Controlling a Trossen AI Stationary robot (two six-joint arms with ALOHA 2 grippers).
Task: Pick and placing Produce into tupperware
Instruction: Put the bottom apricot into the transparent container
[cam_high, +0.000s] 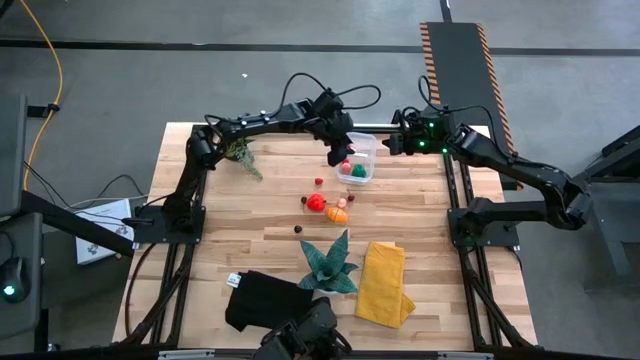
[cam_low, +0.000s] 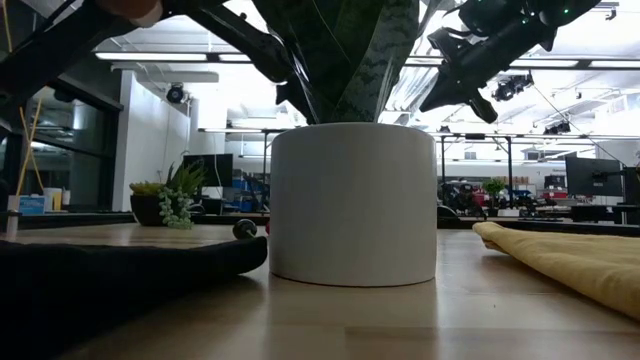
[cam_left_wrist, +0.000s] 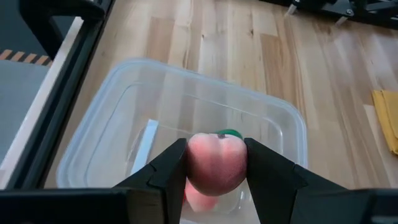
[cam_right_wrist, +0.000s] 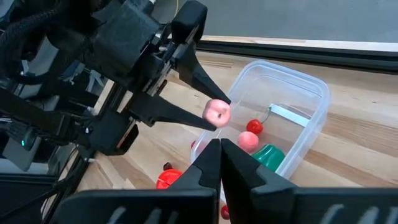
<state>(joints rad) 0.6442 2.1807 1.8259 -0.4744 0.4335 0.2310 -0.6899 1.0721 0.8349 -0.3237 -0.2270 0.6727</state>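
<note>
Peach (cam_left_wrist: 215, 163), a tiny pink toy, sits clamped between the left gripper's (cam_left_wrist: 216, 167) jaws, hanging over the tub (cam_high: 366, 146) at the worktop's (cam_high: 250, 240) twelve o'clock edge. The right gripper (cam_right_wrist: 219, 147), jaws together and holding nothing, waits just beside the tub, at its three o'clock.

Inside the tub lie three pieces: one red (cam_right_wrist: 254, 127), one pink (cam_right_wrist: 248, 141), one green (cam_right_wrist: 268, 155). By my judgement the job is roughly half done. About five or six pieces remain loose at the tub's seven o'clock, among them a red one (cam_high: 316, 202) and an orange one (cam_high: 337, 213).
</note>
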